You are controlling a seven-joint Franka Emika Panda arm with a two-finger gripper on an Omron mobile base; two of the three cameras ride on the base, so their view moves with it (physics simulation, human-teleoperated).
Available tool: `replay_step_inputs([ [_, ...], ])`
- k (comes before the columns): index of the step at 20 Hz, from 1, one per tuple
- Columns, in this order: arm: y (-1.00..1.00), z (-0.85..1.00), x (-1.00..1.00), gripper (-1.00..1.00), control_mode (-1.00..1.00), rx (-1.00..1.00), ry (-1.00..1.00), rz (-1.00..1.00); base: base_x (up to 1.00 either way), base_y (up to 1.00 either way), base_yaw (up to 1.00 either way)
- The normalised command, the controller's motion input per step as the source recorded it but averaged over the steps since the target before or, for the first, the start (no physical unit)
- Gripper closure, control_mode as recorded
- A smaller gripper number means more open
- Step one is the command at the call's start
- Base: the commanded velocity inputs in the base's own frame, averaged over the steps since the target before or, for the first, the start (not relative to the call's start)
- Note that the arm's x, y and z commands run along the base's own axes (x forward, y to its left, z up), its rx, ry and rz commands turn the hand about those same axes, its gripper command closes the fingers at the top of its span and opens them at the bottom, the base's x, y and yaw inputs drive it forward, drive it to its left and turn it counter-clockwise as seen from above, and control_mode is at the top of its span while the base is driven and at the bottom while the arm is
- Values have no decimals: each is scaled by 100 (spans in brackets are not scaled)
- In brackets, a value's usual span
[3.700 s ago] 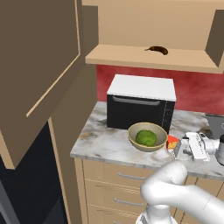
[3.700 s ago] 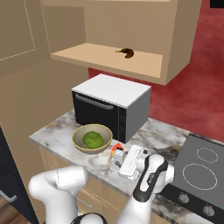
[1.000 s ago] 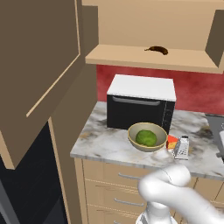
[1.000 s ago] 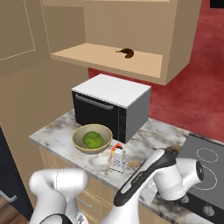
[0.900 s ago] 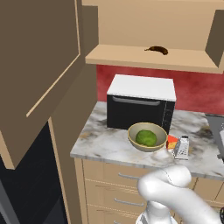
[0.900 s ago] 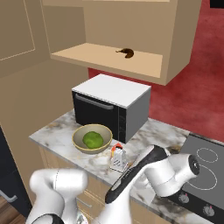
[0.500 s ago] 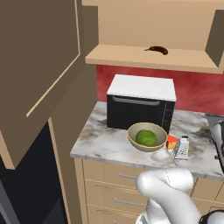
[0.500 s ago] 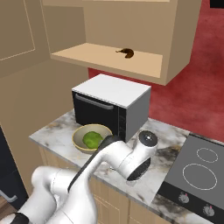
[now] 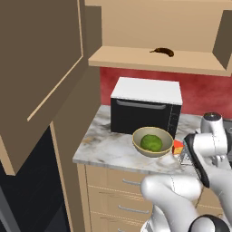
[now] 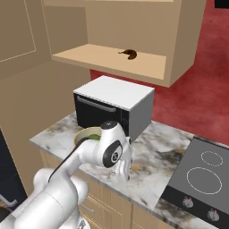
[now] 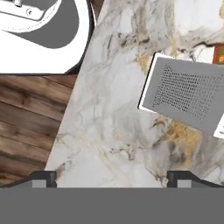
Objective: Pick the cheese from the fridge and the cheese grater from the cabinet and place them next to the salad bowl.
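We hold our gripper [image 11: 112,177] wide and empty over the table [image 11: 113,144]; the cheese grater [image 11: 186,95] lies there beside the cheese [image 9: 178,147], right of the salad bowl [image 9: 152,142].

Microwave [image 9: 146,106] on marble counter [image 9: 108,149]; stovetop [image 10: 201,179] beside it

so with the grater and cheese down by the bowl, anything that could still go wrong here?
1. The cheese grater lies just beyond the open gripper; a low or sideways retreat could clip it and push it into the cheese.
2. The arm crowds the salad bowl in the right base view, so a wide swing might nudge it.
3. The cabinet door hangs open, a collision risk if the base drives.
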Motion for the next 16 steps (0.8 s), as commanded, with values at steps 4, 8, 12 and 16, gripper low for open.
replay_step_inputs([
  [4,46,18,10,-100,-100,-24,19,23,0,0,0],
  [8,62,23,0,-100,-100,-4,-5,30,0,0,0],
  [12,100,11,4,-100,-100,-4,-2,47,0,0,0],
  [16,100,7,10,-100,-100,-7,0,57,0,0,0],
])
